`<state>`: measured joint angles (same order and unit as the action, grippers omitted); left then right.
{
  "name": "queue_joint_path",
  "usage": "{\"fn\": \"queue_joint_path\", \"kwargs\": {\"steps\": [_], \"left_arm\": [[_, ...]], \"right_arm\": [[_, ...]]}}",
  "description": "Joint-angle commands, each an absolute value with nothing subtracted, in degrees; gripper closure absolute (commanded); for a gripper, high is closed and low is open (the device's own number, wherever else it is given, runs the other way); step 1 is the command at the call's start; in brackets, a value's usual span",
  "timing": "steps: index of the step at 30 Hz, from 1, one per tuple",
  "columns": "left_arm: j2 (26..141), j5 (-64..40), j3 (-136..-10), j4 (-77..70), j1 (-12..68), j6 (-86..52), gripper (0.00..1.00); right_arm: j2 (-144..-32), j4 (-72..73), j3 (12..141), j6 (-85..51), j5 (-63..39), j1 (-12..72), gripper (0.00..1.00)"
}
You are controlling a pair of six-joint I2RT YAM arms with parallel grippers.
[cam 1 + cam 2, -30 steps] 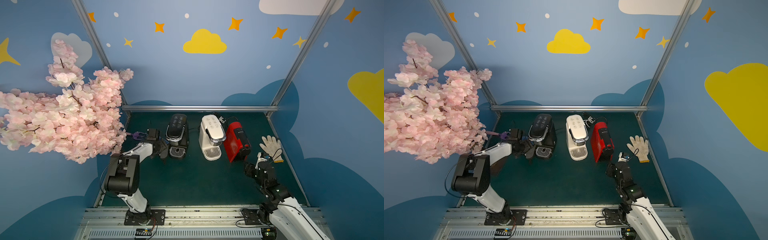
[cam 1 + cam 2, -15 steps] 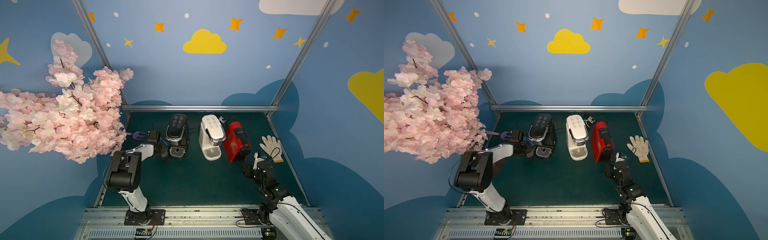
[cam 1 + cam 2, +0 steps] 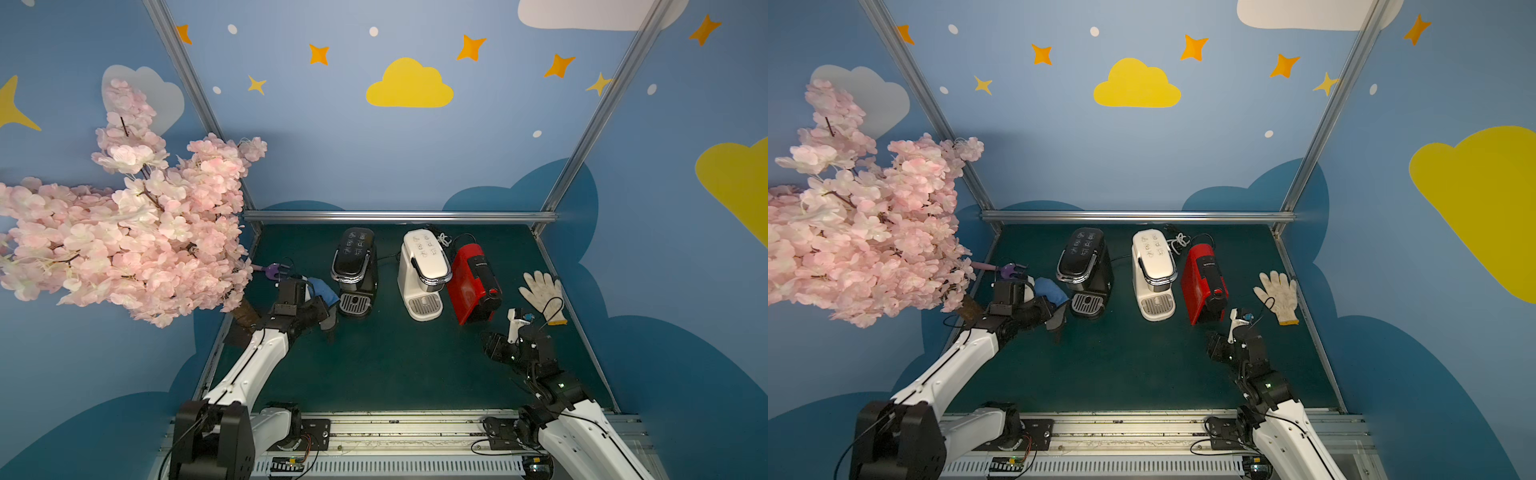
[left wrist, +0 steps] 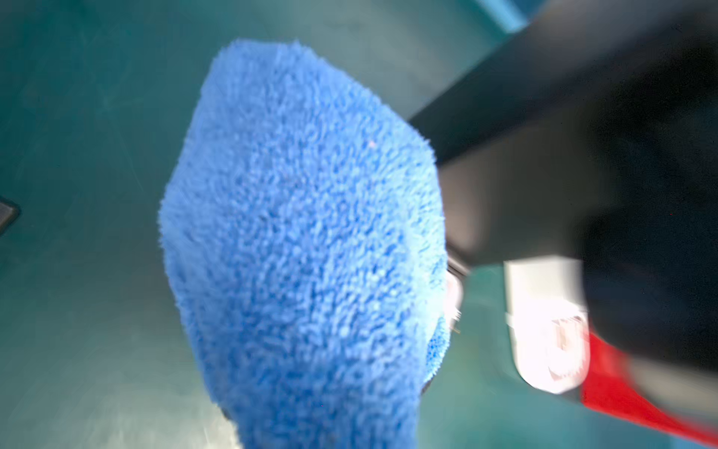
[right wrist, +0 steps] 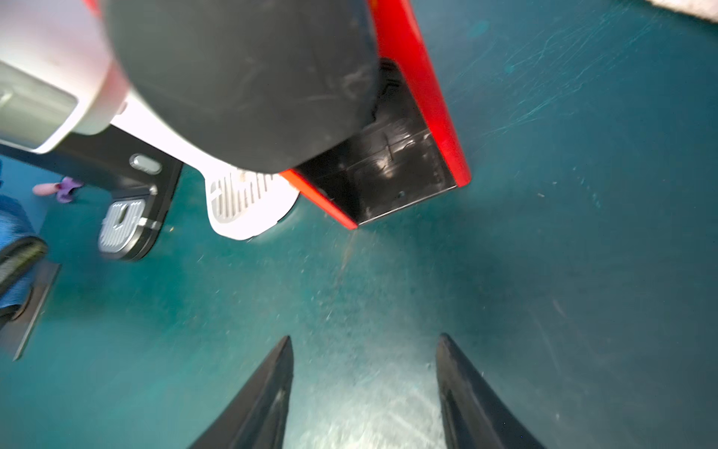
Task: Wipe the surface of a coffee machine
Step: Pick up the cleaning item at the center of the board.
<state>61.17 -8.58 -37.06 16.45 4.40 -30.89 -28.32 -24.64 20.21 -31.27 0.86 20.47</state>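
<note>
Leftward, blue cloth (image 3: 322,289) just beside black coffee machine (image 3: 355,266)

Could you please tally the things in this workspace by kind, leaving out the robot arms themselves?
Coffee machines: 3 (black, white, red)
Blue cloth: 1
White glove: 1
Small purple tool: 1
Pink blossom tree: 1
Total: 7
</note>
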Motion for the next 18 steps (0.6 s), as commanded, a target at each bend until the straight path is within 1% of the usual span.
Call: {"fn": "queue_joint_path", "kwargs": {"steps": [1, 7, 11, 15, 18], "left_arm": [[54.2, -15.87, -35.98, 21.8, 4.79, -28.04, 0.97], [42.88, -24.26, -34.7, 24.76, 5.96, -28.0, 0.97], [37.24, -31.95, -30.6, 18.01, 8.68, -31.79, 0.97], [34.42, -37.34, -29.53, 15.09, 10.95, -33.32, 0.97], [34.79, -41.77, -29.94, 12.86, 12.75, -33.54, 0.97]], "right_arm": [[-26.34, -31.61, 23.73, -31.42, -2.32, 20.72, 0.42], [-23.25, -37.07, 26.54, -31.03, -5.6, 20.78, 0.41], [-22.82, -36.38, 28.64, -33.47, -10.27, 20.83, 0.42], [-23.07, -33.9, 30.49, -34.89, -15.39, 21.07, 0.42], [-23.15, -32.82, 31.43, -34.89, -20.36, 21.5, 0.43]]}}
